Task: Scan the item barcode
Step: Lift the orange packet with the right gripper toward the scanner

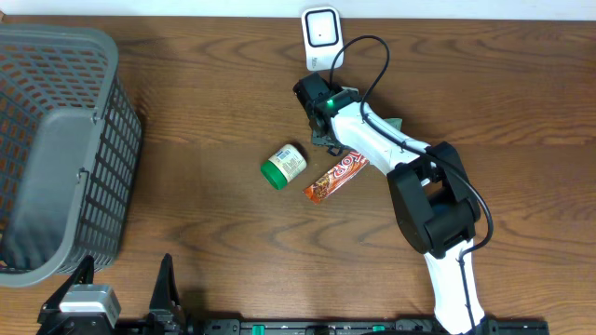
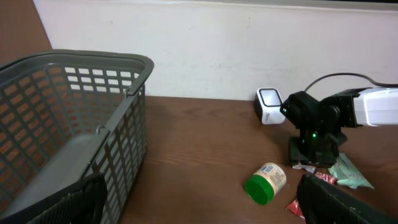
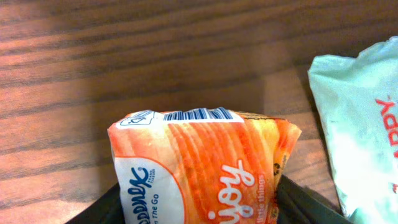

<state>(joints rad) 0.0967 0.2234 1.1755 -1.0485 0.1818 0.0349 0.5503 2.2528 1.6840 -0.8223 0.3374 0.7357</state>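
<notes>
- The orange tissue packet point(image 3: 205, 168) is a glossy, crinkled foil pouch with a white round label, pale lettering and a black barcode printed along its upper edge.
- It sits between the two dark fingers of the right tool point(image 3: 199, 186), which are closing on it. Whether its base touches the counter cannot be told.
- Just beside it lies a pale green packet point(image 3: 364, 124), soft and wrinkled, with red letters.
- The counter point(image 1: 186, 214) is brown wood with a long streaked grain.
- From overhead, the right tool points down near the white scanner point(image 1: 321, 30), a rounded box with a dark-framed face that stands at the far edge.
- On the near side of the tool, a red-orange bar wrapper point(image 1: 337, 174), long and flat, lies at an angle.
- Beside the wrapper, a small cylindrical jar point(image 1: 283, 165) with a green lid and a cream label lies on its side.
- A grey plastic basket point(image 1: 56, 56) with lattice walls stands well apart on the left.
- The left tool point(image 2: 202, 183) hovers high with its black fingers spread wide, nothing between them.
</notes>
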